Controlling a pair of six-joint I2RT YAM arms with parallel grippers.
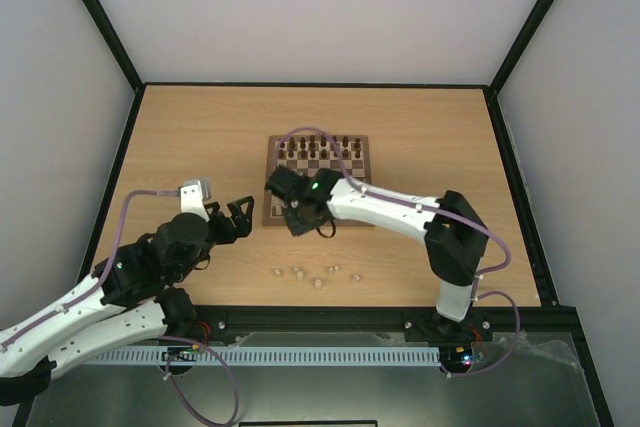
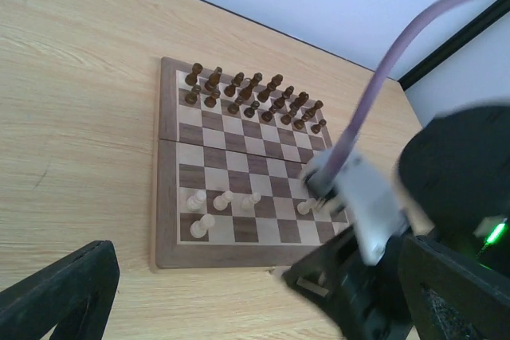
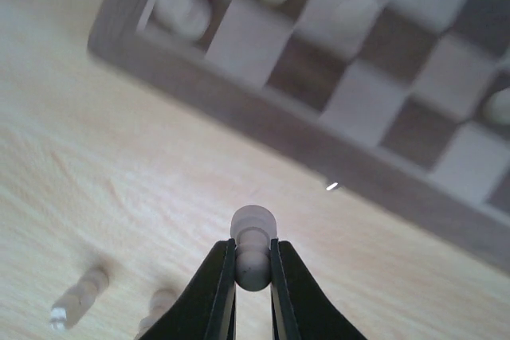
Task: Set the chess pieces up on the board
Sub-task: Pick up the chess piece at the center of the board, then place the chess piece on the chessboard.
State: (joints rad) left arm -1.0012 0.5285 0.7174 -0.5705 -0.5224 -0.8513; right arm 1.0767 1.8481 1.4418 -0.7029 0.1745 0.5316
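Note:
The board (image 1: 352,215) lies mid-table, with dark brown pieces (image 1: 320,148) along its far rows. A few cream chess pieces (image 2: 223,199) stand on its near-left squares. Several more cream pieces (image 1: 318,282) lie loose on the table in front of the board. My right gripper (image 1: 293,215) hovers over the bare wood in front of the board's near edge, shut on a cream pawn (image 3: 253,246); the board's border (image 3: 263,121) lies beyond it. My left gripper (image 1: 241,218) is open and empty, left of the board; both of its fingers (image 2: 60,296) show in the left wrist view.
The right arm (image 1: 400,209) stretches across the board's near edge and its wrist (image 2: 362,205) covers the board's near-right squares. Two loose cream pieces (image 3: 80,296) lie on the wood below the right gripper. Black frame rails (image 1: 130,127) bound the table.

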